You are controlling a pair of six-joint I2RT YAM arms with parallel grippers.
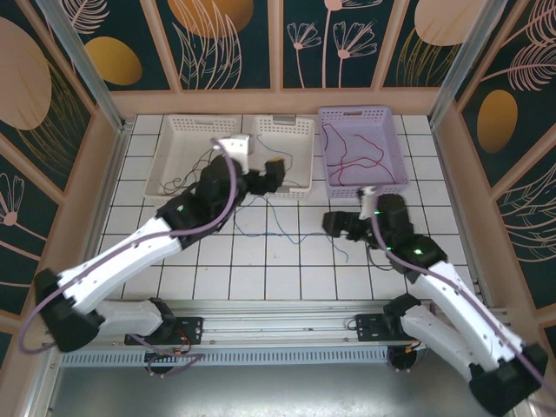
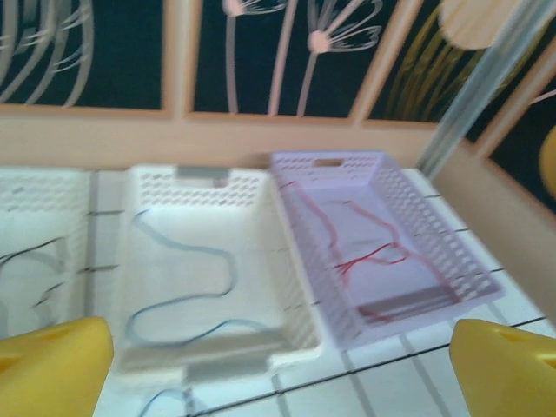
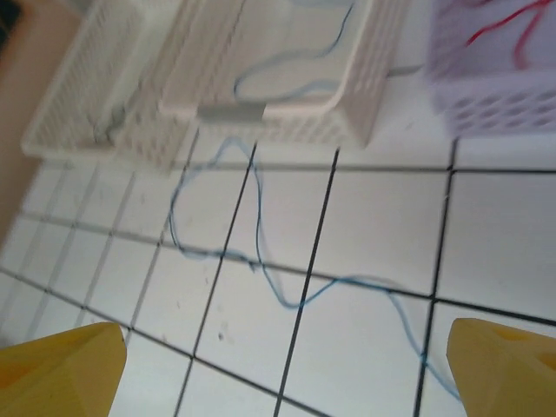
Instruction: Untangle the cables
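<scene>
On the white tiled tabletop [image 1: 261, 282], just ahead of the right gripper [image 1: 337, 224], a thin blue string-like cable [image 3: 254, 259] wanders loosely over the tiles. That gripper's yellow fingers [image 3: 61, 369] stand wide apart with nothing between them. The strand runs roughly left to right: its far end loops just in front of the middle white plastic basket [image 1: 300, 130], then it runs over the tiles toward the right arm's side, seeming to cross itself about midway. The left gripper [image 1: 271, 174] hangs at that basket's near rim, jaws likewise spread and empty, so it is nearer the basket end while the right one is nearer the loose tail. I'd judge the next pick suits the right arm, coming down across the strand rather than along it. A thin red cable [image 2: 382, 254] lies inside the lilac plastic basket [image 2: 434, 252], rightmost of 3 in a row; thin black strands [image 2: 30, 250] sit in the left white basket [image 1: 165, 139]. Wood-framed panels painted with flowers wall the table on 3 sides
</scene>
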